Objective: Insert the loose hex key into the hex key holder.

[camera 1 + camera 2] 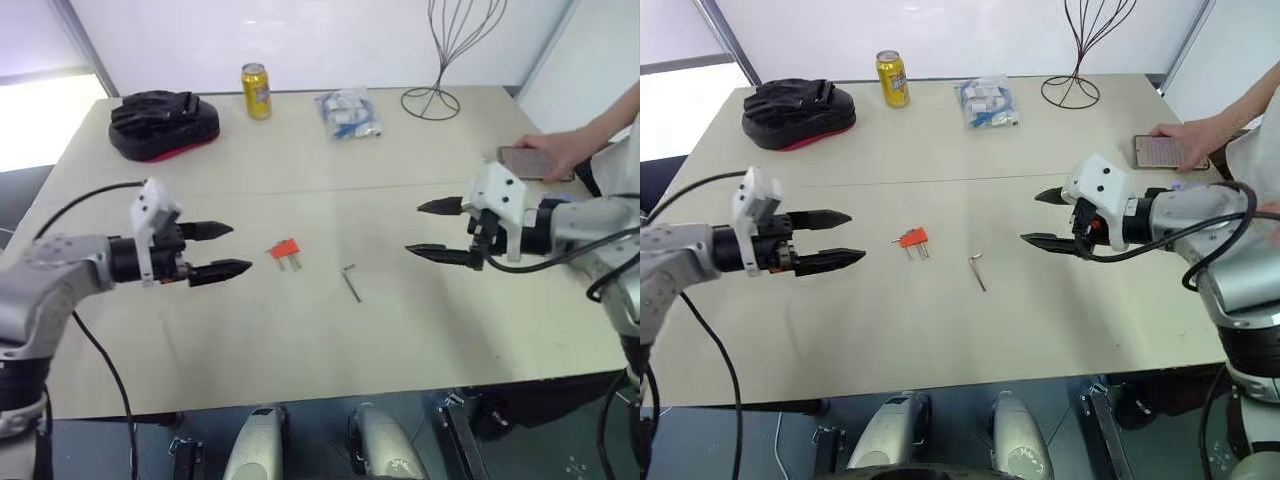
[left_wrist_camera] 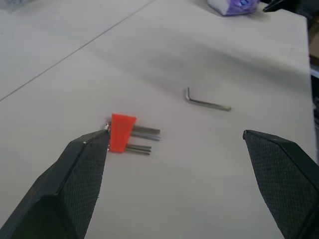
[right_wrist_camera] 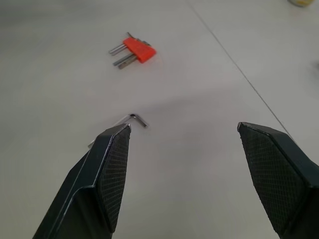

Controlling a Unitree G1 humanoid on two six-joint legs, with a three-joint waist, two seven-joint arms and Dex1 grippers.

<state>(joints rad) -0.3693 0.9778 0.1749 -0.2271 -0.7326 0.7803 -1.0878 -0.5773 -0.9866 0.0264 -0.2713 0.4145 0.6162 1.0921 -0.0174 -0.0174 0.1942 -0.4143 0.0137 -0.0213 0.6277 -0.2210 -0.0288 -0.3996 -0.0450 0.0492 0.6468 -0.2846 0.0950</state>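
Left eye view | loose hex key [image 1: 351,282] lay flat on table [image 1: 300,340], just right of hex key holder [image 1: 285,250], long axis running toward the robot | right gripper [image 1: 432,230] nearer, jaws spread, empty, key lay down-left of it | left gripper [image 1: 222,250] spread wide, empty, facing holder

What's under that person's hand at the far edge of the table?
A flat phone-like device lies on the table under the hand. The fingers cover its far end, so what's there is hidden.
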